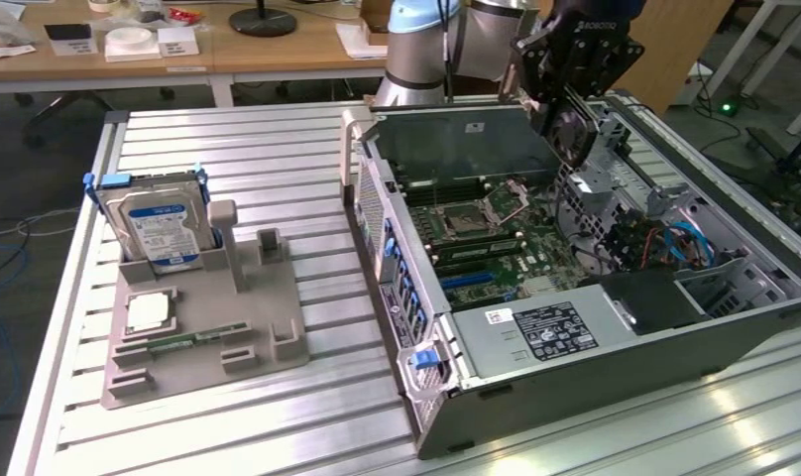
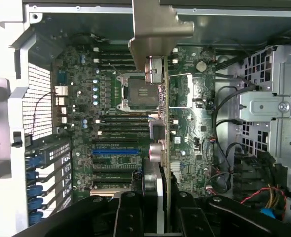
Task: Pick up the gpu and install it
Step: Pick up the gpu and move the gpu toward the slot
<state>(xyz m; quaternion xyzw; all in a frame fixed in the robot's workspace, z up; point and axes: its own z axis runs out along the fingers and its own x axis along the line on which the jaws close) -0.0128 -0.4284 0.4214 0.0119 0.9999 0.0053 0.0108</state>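
Observation:
My gripper (image 1: 569, 99) hangs over the far part of the open computer case (image 1: 414, 327) and is shut on the gpu (image 1: 565, 134). The card is held above the motherboard (image 1: 487, 243). In the wrist view the gpu (image 2: 165, 123) shows edge-on, as a thin green board line running out from between my black fingers (image 2: 128, 212). Its silver end bracket (image 2: 155, 29) is at the far end, near the case wall. Below it lie the processor socket (image 2: 135, 91) and the expansion slots, one of them blue (image 2: 115, 151). The card is clear of the slots.
In the exterior view's left part, a grey holder (image 1: 229, 327) on the slatted aluminium table carries an upright hard drive (image 1: 156, 226), a square chip (image 1: 150, 312) and a memory stick (image 1: 175, 342). Cables and drive cages (image 1: 692, 248) crowd the case's right side. Wooden desks stand behind.

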